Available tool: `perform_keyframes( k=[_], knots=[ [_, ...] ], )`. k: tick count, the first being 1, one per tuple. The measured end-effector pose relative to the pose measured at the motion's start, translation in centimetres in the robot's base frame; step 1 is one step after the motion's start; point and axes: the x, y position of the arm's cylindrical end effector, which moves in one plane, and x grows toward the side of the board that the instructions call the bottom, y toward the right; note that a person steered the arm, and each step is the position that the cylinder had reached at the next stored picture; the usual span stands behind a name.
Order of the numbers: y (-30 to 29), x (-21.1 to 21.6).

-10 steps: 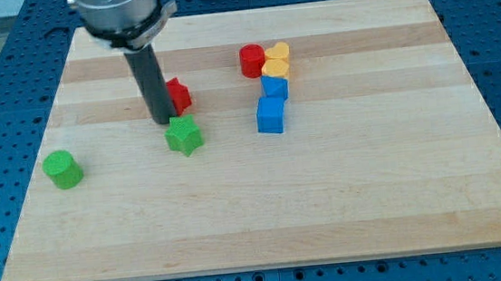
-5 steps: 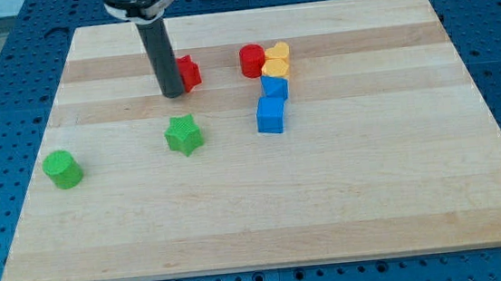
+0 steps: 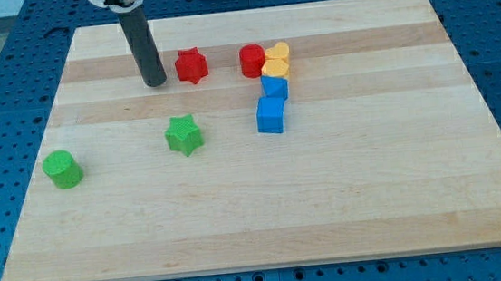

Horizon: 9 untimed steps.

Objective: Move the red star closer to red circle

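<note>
On the board, my tip has left the red star.

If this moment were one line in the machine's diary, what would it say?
my tip: left of red star, apart | red star: left of red circle, gap remains | push: unfinished

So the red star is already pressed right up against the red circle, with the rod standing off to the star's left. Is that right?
Not quite. The camera view shows the red star apart from the red circle, with bare board between them. The rest holds: my tip stands to the star's left, clear of it.
</note>
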Motion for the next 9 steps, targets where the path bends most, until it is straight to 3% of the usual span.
perform_keyframes(
  k=[3,6,9],
  knots=[
    [4.7,-1.0],
    [2.3,-3.6],
    [4.6,-4.8]
  ],
)
